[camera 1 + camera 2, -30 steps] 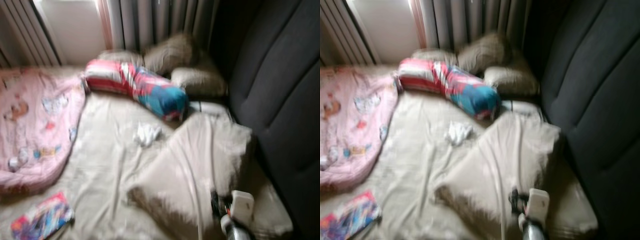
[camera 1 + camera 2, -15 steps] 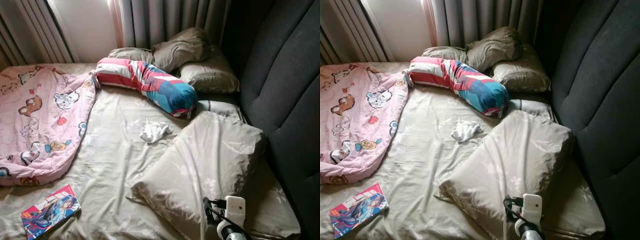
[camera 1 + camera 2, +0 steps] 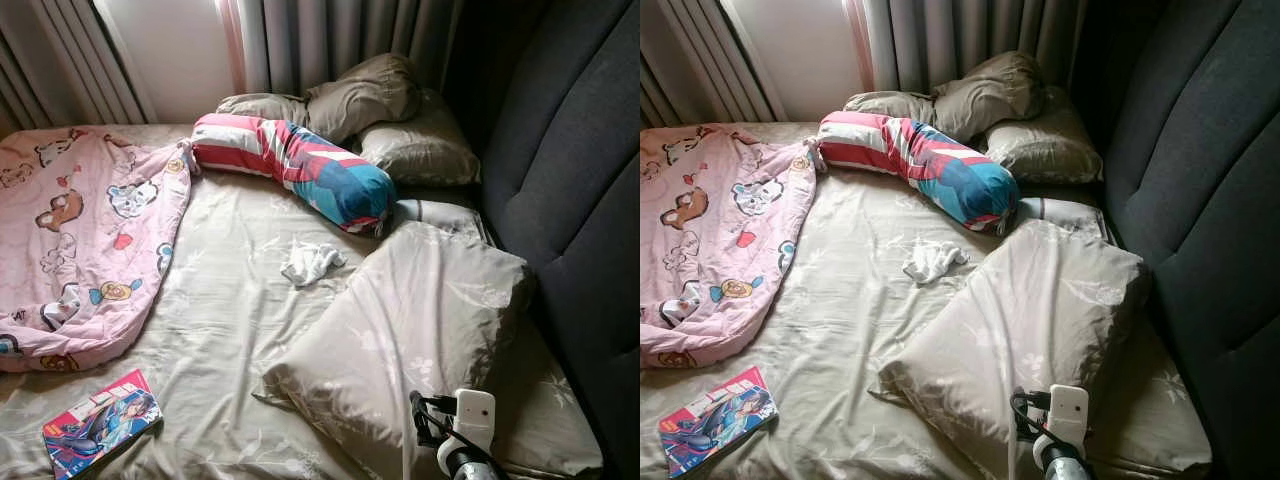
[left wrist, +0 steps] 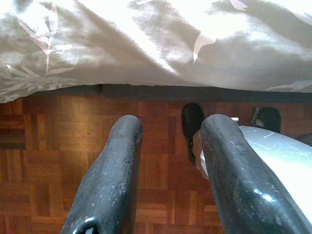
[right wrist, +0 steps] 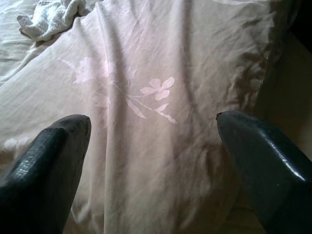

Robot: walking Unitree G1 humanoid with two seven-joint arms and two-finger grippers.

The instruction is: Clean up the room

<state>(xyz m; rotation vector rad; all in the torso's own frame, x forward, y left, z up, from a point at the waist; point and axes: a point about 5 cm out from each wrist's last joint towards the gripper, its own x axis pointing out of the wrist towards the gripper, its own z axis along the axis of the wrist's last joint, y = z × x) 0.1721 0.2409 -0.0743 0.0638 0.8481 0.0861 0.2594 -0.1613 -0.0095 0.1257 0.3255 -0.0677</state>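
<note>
Rumpled beige bed (image 3: 230,330), plump pillow (image 3: 410,320)

Bed (image 3: 220,300) w/ pillows (image 3: 410,320), blanket (image 3: 80,230), magazine (image 3: 100,423).

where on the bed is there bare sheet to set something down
The widest bare sheet lies between the pink blanket and the big beige pillow, below the white cloth. A smaller patch sits right of the comic book. The head end is crowded with the striped bolster and stacked pillows.
</note>
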